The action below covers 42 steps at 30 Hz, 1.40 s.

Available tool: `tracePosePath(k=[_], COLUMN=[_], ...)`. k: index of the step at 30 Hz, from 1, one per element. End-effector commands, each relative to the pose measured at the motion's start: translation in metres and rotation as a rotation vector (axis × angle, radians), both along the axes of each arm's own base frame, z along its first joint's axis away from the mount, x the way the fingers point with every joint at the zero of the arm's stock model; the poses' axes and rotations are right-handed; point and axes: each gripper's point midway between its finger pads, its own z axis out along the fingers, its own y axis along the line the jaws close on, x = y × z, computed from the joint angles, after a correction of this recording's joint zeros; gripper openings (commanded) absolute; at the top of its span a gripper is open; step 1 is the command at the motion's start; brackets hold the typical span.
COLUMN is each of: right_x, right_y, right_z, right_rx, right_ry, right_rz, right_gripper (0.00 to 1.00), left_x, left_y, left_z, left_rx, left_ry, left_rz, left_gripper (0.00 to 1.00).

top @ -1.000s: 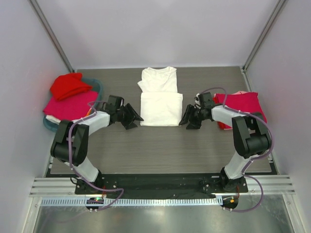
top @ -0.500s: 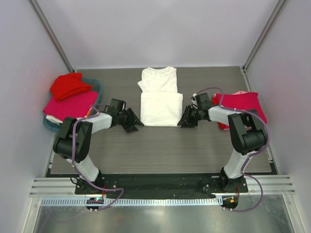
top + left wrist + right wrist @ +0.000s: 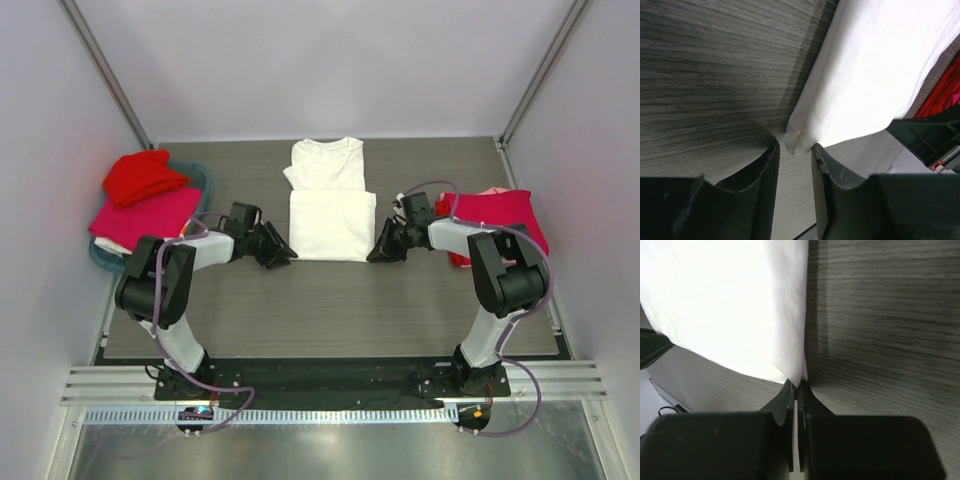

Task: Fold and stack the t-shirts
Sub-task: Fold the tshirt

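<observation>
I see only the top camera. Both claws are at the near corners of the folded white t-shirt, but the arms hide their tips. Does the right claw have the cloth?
Observer: Yes. In the right wrist view the right claw is shut, and it is pinching the near corner of the white t-shirt.
Operator: And the left one?
Observer: The left claw is open. Its wrist view shows the shirt's other near corner lying in the gap between the jaws, not yet pinched.
Operator: Is that corner a single layer?
Observer: It seems not. In the left wrist view the corner looks doubled over, with a rounded fold rather than one thin edge.
</observation>
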Motion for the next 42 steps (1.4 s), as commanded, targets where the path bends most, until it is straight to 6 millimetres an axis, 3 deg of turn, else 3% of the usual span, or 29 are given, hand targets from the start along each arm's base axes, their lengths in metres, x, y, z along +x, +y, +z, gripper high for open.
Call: tracePosePath(k=[1,6,9,14,16,17,18,20,21,24,25,27,28,29,33,37,42], right_x=[0.011,0.013,0.010,-0.006,-0.013,-0.021,-0.027,-0.039,-0.047,-0.070,-0.078,-0.090,-0.096,-0.101,-0.125,-0.132,-0.118], right_y=[0.006,0.009,0.011,0.008,0.005,0.003,0.002,0.000,0.000,-0.005,-0.008,-0.014,-0.017,-0.019,-0.026,-0.032,-0.038], right_z=[0.013,0.020,0.026,0.041,0.055,0.055,0.059,0.071,0.073,0.085,0.085,0.100,0.102,0.118,0.132,0.141,0.158], right_rx=[0.018,0.031,0.037,0.031,0.037,0.035,0.038,0.046,0.045,0.046,0.040,0.045,0.040,0.060,0.075,0.069,0.028], right_ry=[-0.053,-0.064,-0.068,-0.082,-0.111,-0.106,-0.104,-0.132,-0.125,-0.134,-0.130,-0.163,-0.169,-0.223,-0.230,-0.254,-0.306], right_rz=[0.019,0.023,0.030,0.044,0.046,0.048,0.052,0.055,0.059,0.065,0.060,0.042,0.032,0.023,-0.001,-0.022,-0.049], right_gripper=[0.01,0.01,0.01,0.01,0.01,0.01,0.01,0.01,0.01,0.01,0.01,0.01,0.01,0.01,0.01,0.01,0.01], left_x=[0.010,0.018,0.021,0.005,-0.003,-0.017,-0.020,-0.041,-0.047,-0.077,-0.084,-0.103,-0.115,-0.125,-0.156,-0.165,-0.156], left_y=[0.007,0.006,0.002,0.003,0.003,0.002,0.002,0.004,0.003,0.006,0.007,0.008,0.008,0.007,0.011,0.014,0.008], left_z=[-0.014,-0.017,-0.011,0.007,0.022,0.021,0.035,0.031,0.044,0.044,0.056,0.059,0.072,0.073,0.091,0.108,0.128], left_rx=[0.061,0.057,0.049,0.027,0.011,-0.006,-0.022,-0.015,-0.027,-0.033,-0.049,-0.064,-0.087,-0.096,-0.133,-0.179,-0.203], left_ry=[-0.018,-0.047,-0.077,-0.110,-0.135,-0.115,-0.150,-0.120,-0.153,-0.123,-0.142,-0.131,-0.140,-0.129,-0.126,-0.149,-0.154], left_rz=[0.030,0.060,0.055,0.033,0.021,0.002,-0.002,-0.019,-0.029,-0.047,-0.044,-0.061,-0.061,-0.071,-0.057,-0.034,-0.025], left_gripper=[0.33,0.21,0.00,0.00,0.00,0.00,0.00,0.00,0.00,0.00,0.00,0.00,0.00,0.00,0.00,0.00,0.00])
